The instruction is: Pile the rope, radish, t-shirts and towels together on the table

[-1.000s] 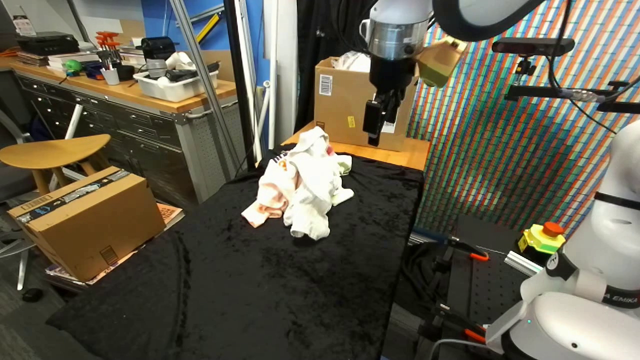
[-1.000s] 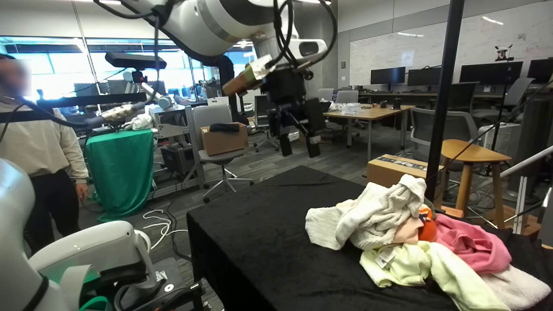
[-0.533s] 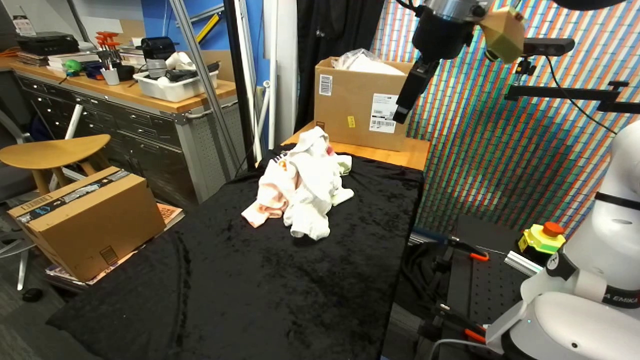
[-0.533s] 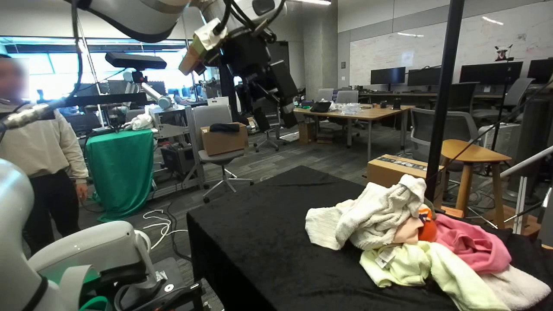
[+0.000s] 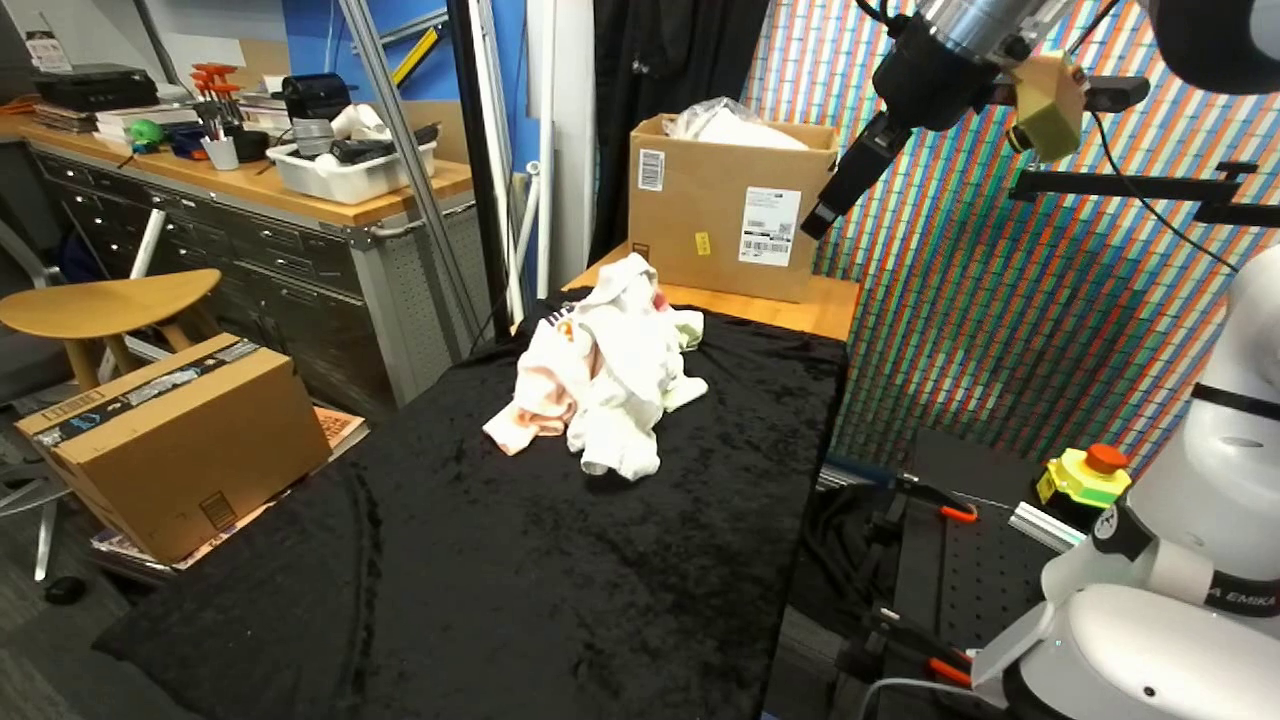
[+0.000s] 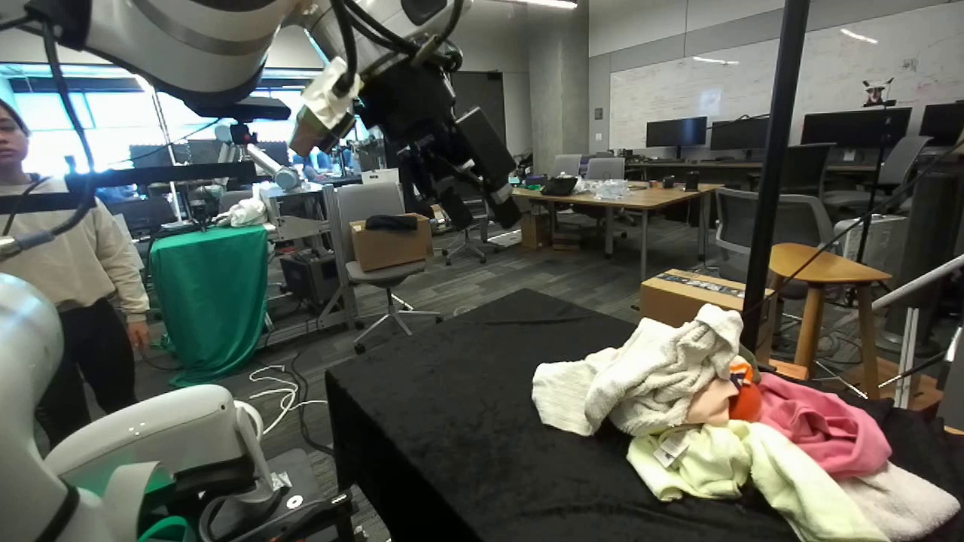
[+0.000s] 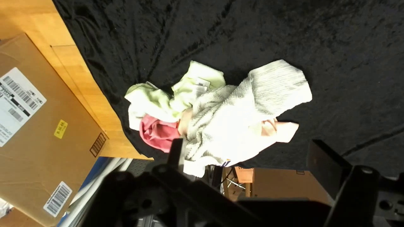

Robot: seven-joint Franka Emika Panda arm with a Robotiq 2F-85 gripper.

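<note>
I read "EMIKA" low on the arm [image 5: 1230,480], well below the jaws. Left of the jaws in the wrist view, a carton [image 7: 47,126] bears barcoded white labels [image 7: 58,199] and a yellow sticker [image 7: 61,129], its fine print illegible to me. Arm raised, wrist tilted; I have the jaws slanting down, spread wide. Ahead of them, well away, the white towel [image 7: 227,113], tagged yellow-green towel [image 7: 183,94] and pink t-shirt [image 7: 157,134] lie heaped on the black worktop [image 7: 347,78].
</note>
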